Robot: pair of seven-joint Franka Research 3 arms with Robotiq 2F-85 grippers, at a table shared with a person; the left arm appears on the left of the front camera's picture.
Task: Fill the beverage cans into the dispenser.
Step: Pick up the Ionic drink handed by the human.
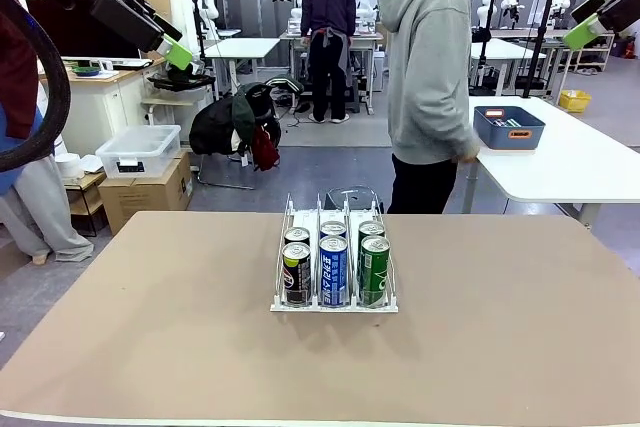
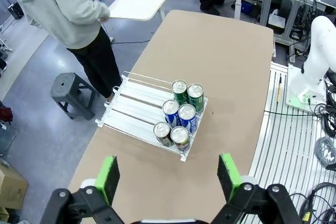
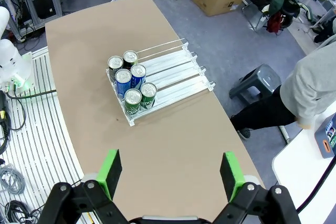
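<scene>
**Both my hands were raised and released; six cans stood in the dispenser**

My left hand (image 2: 170, 174) hung high above the brown tabletop (image 2: 220, 51) and looked down on it at a slant. Its two fingers with the green pads (image 2: 108, 178) were spread wide, and they grasped nothing. My right hand (image 3: 170, 174) had the same pose on the other side: lifted high, released, with the fingers far apart. In the front view the two hands were at the upper corners, well apart from each other and well above the tabletop.

The dispenser (image 1: 335, 305) stood near the middle of the tabletop, and its three lanes ran from my side toward the far side. Six cans were in it, two in each lane, one behind the other. All were upright and sat at the end nearer to me. From the front, the black cans (image 1: 296, 272) were in the left lane, the blue-and-white cans (image 1: 333, 269) in the middle lane and the green cans (image 1: 374, 269) in the right lane. The far part of each lane showed its white base. From each hand down to the cans there was bare brown surface.

A person (image 1: 430, 57) in a grey hoodie stood just beyond the far edge, turned to a white tabletop (image 1: 580, 162), with one hand near the blue bin (image 1: 509, 127) on it. A dark stool (image 2: 71, 90) stood on the floor near this person.
</scene>
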